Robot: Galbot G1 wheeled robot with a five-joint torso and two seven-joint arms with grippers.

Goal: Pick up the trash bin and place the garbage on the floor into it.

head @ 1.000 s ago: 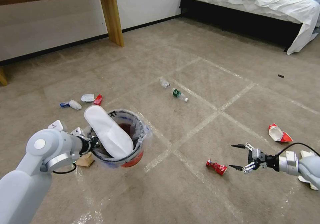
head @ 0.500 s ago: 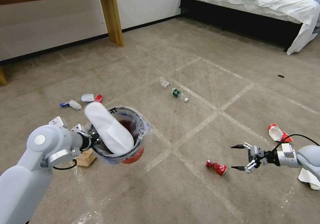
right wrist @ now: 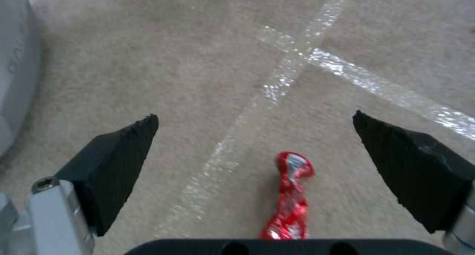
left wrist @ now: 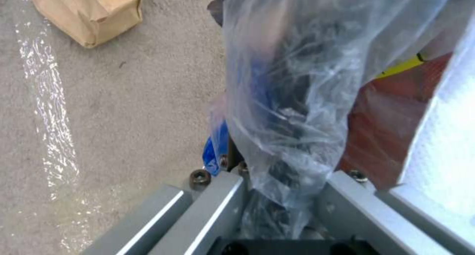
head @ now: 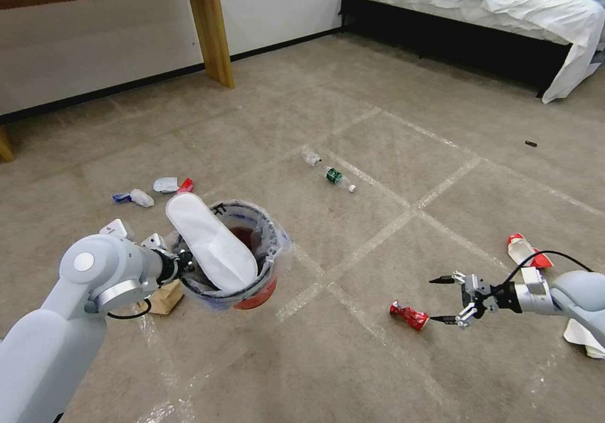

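My left gripper (head: pixel 181 264) is shut on the left rim of the trash bin (head: pixel 255 294), a small red bucket lined with a crinkly clear bag (left wrist: pixel 287 99), held just above the floor (head: pixel 353 372). A flat white slipper (head: pixel 211 243) leans out of the bin. In the left wrist view the bag and the bin's red wall (left wrist: pixel 376 128) sit between my fingers. My right gripper (head: pixel 435 299) is open and low over the carpet, its tips just right of a crushed red can (head: pixel 409 315). The right wrist view shows the can (right wrist: pixel 289 199) lying between the spread fingers (right wrist: pixel 118 166).
Two clear bottles (head: pixel 311 156), one green-labelled (head: pixel 338 178), lie ahead. Crumpled scraps (head: pixel 142 197) lie at the left, a brown paper bag (head: pixel 165 297) left of the bin, a red-and-white wrapper (head: pixel 526 251) and white paper (head: pixel 583 338) at the right. A table leg (head: pixel 211 26) and bed (head: pixel 491 7) stand behind.
My right gripper, still open, has sunk lower and edged left towards the red can. My left arm has carried the bin slightly to the right.
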